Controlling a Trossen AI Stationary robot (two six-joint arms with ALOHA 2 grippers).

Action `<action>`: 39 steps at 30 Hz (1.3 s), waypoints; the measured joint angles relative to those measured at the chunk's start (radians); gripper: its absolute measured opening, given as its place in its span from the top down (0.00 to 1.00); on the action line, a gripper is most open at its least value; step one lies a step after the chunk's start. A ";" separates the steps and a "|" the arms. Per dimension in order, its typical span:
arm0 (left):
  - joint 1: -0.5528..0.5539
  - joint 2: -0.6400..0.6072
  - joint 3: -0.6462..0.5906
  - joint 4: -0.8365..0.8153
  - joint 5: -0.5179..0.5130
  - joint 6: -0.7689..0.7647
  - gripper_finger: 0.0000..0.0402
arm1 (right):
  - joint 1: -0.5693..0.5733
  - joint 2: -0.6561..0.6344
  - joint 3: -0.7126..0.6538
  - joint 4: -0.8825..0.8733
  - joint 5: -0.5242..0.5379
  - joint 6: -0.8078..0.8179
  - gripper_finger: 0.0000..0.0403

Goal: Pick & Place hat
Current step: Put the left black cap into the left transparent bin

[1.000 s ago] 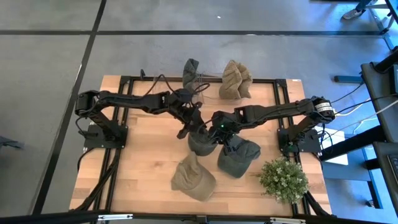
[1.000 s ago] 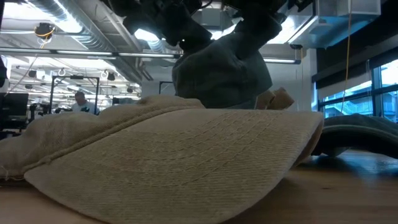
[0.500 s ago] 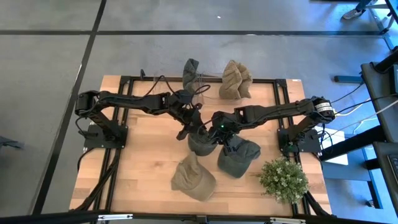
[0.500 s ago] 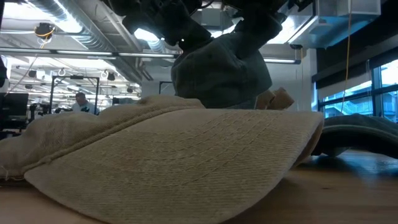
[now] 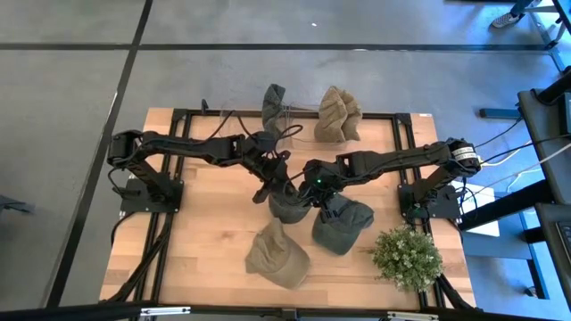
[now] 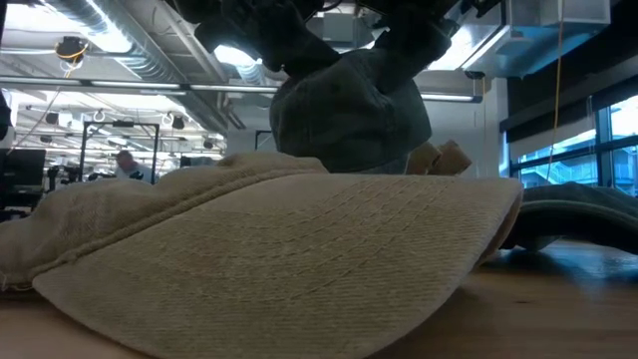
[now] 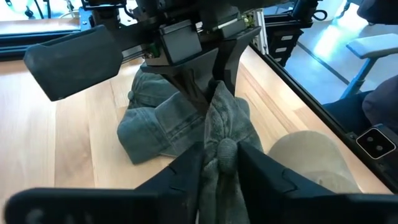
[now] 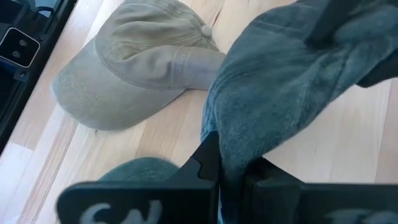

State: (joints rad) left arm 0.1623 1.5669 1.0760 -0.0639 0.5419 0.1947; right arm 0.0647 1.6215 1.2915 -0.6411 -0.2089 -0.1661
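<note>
Grey-green cloth hat (image 5: 287,203) held up over the middle of the wooden counter (image 5: 205,232), gripped by both arms.

The right gripper (image 8: 231,167) is clamped tight on a fold of the hat's edge; the left gripper (image 7: 219,157) pinches the crown at its top button, fingers nearly together on the cloth. A second grey-green hat (image 5: 343,226) lies just beside it, a tan hat (image 5: 277,254) nearer the front edge. A small potted plant (image 5: 406,257) stands at the counter's front right corner.
</note>
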 joint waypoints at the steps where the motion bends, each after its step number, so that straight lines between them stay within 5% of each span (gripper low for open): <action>1: 0.000 0.000 0.000 0.000 0.000 0.000 0.80 | 0.000 0.000 0.000 0.000 0.000 0.000 0.97; 7: 0.000 0.000 0.000 0.000 0.000 0.002 0.93 | 0.000 0.000 0.000 0.000 0.000 0.003 0.97; 12: -0.003 0.000 0.000 0.000 -0.066 0.003 0.93 | 0.000 0.000 0.000 -0.002 0.036 -0.049 0.96; 20: -0.005 -0.025 0.000 -0.002 -0.103 0.037 0.93 | 0.002 -0.033 0.028 -0.022 0.171 -0.006 0.79; 30: -0.001 -0.223 0.000 -0.154 -0.204 0.117 0.93 | 0.015 -0.277 -0.055 0.040 0.117 0.008 0.72; 35: 0.030 -0.350 0.000 -0.250 -0.357 0.217 0.93 | 0.017 -0.369 -0.132 0.050 0.129 0.059 0.72; 39: 0.091 -0.432 0.000 -0.290 -0.335 0.362 0.93 | 0.017 -0.407 -0.188 0.070 0.172 0.096 0.72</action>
State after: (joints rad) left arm 0.2535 1.1345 1.0760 -0.3536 0.2068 0.5563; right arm 0.0814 1.2143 1.1039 -0.5709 -0.0366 -0.0704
